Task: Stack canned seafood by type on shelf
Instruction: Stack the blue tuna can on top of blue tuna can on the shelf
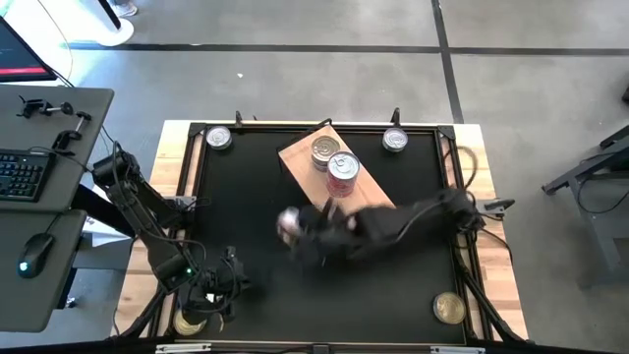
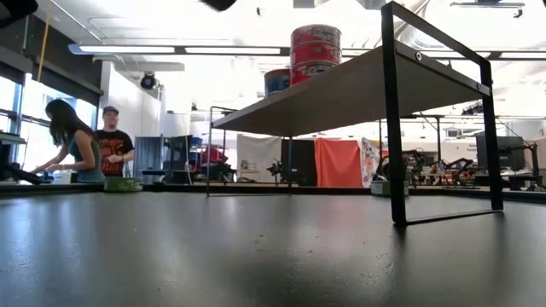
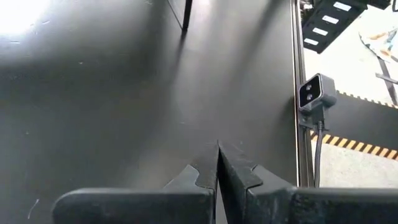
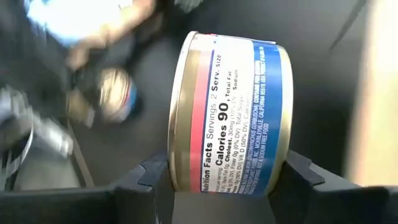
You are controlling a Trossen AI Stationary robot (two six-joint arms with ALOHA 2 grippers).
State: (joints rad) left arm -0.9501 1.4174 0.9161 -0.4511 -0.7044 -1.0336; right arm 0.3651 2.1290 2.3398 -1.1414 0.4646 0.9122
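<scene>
Now right claw [image 4: 227,180] grips can [image 4: 229,112] above open black table [image 1: 393,256].

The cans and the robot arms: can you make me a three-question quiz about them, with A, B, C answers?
1. Where is the red can stack?
A. on the wooden shelf
B. on the floor
C. on the keyboard

2. How many loose cans lie at the black table's corners in the high view?
A. one
B. four
C. ten

3. What is the right gripper doing?
A. hanging empty
B. holding a can between its fingers
C. pressing a button

Answers:
1 A, the red cans stand on the board beside a silver-topped one.
2 B, one can lies at each corner.
3 B, the right wrist view shows the labelled can between both fingers. The left gripper waits shut near the front left corner.
</scene>
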